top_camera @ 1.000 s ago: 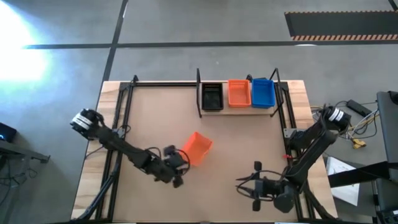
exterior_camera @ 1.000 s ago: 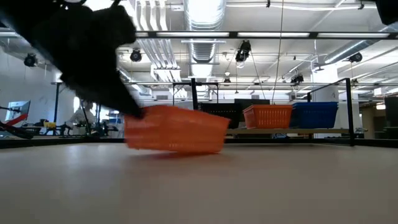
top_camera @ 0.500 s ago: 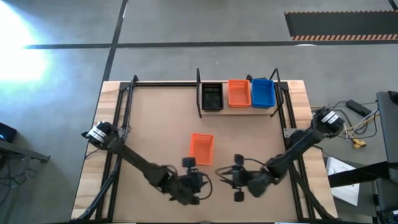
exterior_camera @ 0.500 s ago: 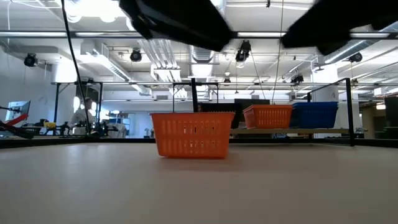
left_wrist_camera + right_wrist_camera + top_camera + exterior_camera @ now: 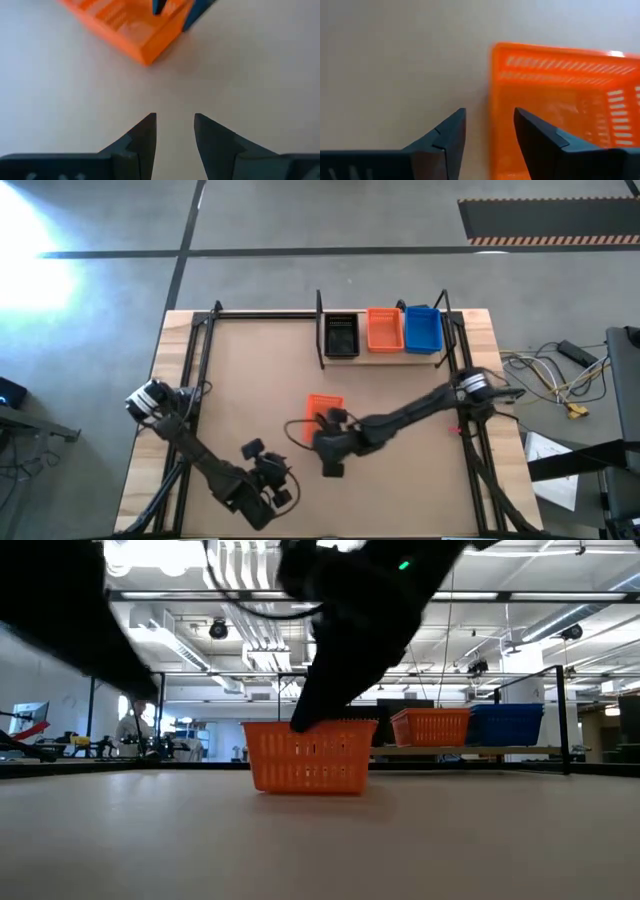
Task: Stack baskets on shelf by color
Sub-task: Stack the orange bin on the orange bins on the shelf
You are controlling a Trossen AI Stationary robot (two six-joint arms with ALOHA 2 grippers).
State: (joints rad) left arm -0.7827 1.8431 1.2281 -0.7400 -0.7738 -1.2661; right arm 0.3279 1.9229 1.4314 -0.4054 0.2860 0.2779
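One orange basket [image 5: 322, 408] sits upright on the table [image 5: 250, 370], out in the middle, well apart from the shelf [image 5: 385, 356]. The right gripper [image 5: 326, 442] is right over it. Its two fingers [image 5: 447, 135] are spread apart with nothing between them. One side wall of the basket lies just under the gap between the fingers, but the fingers do not pinch it. From the low view the right arm comes down on top of the basket's rim [image 5: 310, 726].

The left gripper [image 5: 268, 480] is near the front edge of the table, away from the basket. Its fingers [image 5: 145, 135] are spread a little and hold nothing. The basket's corner [image 5: 145, 57] lies ahead of it, with bare table in between.

On the shelf, far past both grippers, three baskets stand in a row. The black one [image 5: 341, 335] is at the left, an orange one [image 5: 384, 329] in the middle, and a blue one [image 5: 422, 328] at the right. They sit close, side by side.
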